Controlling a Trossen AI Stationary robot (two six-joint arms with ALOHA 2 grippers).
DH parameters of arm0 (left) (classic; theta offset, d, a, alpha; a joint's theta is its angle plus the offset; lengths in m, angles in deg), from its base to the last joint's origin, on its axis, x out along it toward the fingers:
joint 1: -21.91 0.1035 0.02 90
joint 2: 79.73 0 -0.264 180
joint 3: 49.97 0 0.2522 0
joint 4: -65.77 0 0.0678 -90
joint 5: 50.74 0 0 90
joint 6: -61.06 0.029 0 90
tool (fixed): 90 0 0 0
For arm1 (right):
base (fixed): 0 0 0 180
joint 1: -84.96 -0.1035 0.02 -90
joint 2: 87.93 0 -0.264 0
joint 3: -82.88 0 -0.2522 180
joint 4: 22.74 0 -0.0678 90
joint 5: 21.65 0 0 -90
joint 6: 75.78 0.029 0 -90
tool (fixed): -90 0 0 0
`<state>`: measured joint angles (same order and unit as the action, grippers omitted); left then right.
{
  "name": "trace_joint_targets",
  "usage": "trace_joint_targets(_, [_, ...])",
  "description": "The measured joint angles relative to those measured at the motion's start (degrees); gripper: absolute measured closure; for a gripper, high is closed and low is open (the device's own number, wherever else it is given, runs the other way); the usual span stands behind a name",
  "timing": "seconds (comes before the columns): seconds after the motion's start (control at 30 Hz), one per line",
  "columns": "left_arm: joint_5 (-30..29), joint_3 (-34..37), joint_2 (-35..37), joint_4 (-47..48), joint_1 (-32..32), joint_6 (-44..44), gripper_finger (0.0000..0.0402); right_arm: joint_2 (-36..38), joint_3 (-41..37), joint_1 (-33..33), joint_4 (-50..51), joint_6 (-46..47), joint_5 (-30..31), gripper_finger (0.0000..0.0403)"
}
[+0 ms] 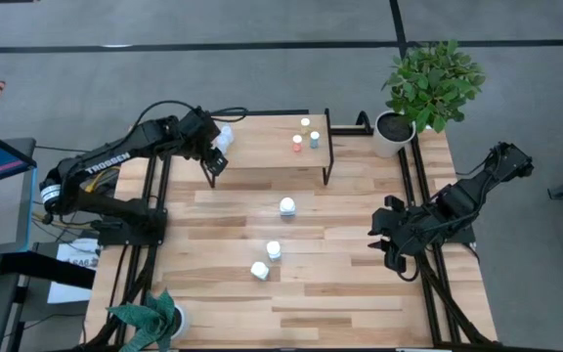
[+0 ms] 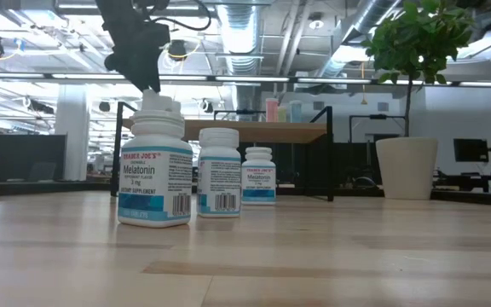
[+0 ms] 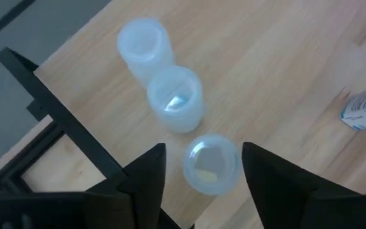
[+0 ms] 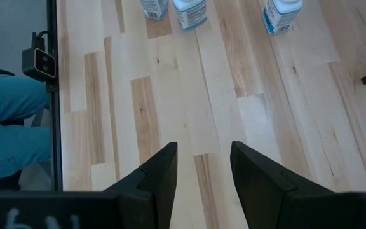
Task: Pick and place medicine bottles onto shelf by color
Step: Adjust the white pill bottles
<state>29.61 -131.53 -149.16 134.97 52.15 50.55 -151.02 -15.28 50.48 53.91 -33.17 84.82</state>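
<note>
**Left pincer over white bottles at the shelf's left end**

Left pincer (image 1: 217, 147) sits above the left end of the shelf (image 1: 262, 147). Wrist view: its fingers (image 3: 148, 172) stand apart on either side of a clear-white bottle (image 3: 211, 162) that rests upright on the shelf board; gaps show between plastic and both fingers, so nothing is gripped. Two more white bottles, (image 3: 175, 98) and (image 3: 144, 42), stand in a row just beyond it, the nearer two almost touching.

Toward the shelf's right end: a reddish bottle (image 1: 297, 143), a bluish one (image 1: 314, 140), a pale one (image 1: 305, 124), grouped close together.

On the bench (image 1: 340, 274), three labelled white bottles remain: one mid-bench (image 1: 287, 205), two nearer the front, (image 1: 274, 249) and (image 1: 260, 270).

Right pincer (image 1: 387, 244) waits over the bench's right side, fingers (image 4: 161, 172) partly apart, holding nothing.
</note>
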Motion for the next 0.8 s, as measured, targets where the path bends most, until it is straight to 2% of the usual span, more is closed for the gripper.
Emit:
trace_joint_targets(0.23, [0.58,-7.08,0.07,1.37,-0.03,3.94,0.0205,0.00,0.00,0.00,-0.15,0.00,0.00,0.0234])
trace_joint_targets(0.4, [1.77,-12.81,0.96,10.26,-1.52,3.73,0.0205,-0.39,0.00,0.08,-4.20,-0.12,2.35,0.0234])
trace_joint_targets(0.6, [1.69,-12.58,7.09,19.57,-6.11,0.52,0.0205,-3.76,0.00,2.02,-12.02,-4.75,4.72,0.0234])
trace_joint_targets(0.8, [1.92,-12.58,14.48,22.24,-13.04,-7.00,0.0205,-11.43,0.00,7.85,-19.54,-12.61,4.72,0.0234])
